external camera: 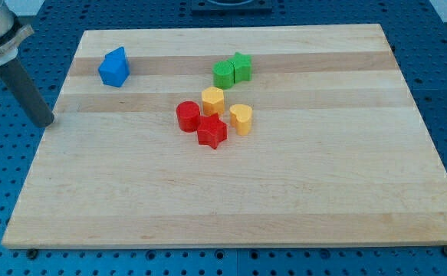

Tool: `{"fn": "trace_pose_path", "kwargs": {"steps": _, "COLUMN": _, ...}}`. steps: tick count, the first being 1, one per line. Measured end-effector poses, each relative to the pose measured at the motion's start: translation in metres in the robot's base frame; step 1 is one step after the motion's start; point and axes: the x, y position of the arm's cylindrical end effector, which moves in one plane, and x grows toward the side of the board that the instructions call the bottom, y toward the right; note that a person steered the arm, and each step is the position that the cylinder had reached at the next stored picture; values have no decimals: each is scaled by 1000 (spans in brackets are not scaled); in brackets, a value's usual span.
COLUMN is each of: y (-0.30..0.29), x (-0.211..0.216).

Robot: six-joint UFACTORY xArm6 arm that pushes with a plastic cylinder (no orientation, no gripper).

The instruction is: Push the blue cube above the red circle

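Observation:
A blue cube [114, 67] sits near the top left of the wooden board [231, 199]. A red circle [188, 116] lies near the board's middle, to the right of and below the cube. My tip [47, 123] rests at the board's left edge, below and to the left of the blue cube, apart from it. The dark rod rises from the tip toward the view's top left corner.
A red star [212, 133] touches the red circle's lower right. A yellow hexagon [212, 100] and a yellow heart [241, 119] stand just right of the circle. Two green blocks [233, 70] sit together above them. Blue perforated table [445, 46] surrounds the board.

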Motion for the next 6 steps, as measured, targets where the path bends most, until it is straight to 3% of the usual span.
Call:
{"fn": "trace_pose_path", "kwargs": {"steps": 1, "y": 0, "x": 0}}
{"fn": "trace_pose_path", "kwargs": {"steps": 3, "y": 11, "x": -120}}
{"fn": "trace_pose_path", "kwargs": {"steps": 4, "y": 26, "x": -130}}
{"fn": "trace_pose_path", "kwargs": {"steps": 6, "y": 108, "x": -88}}
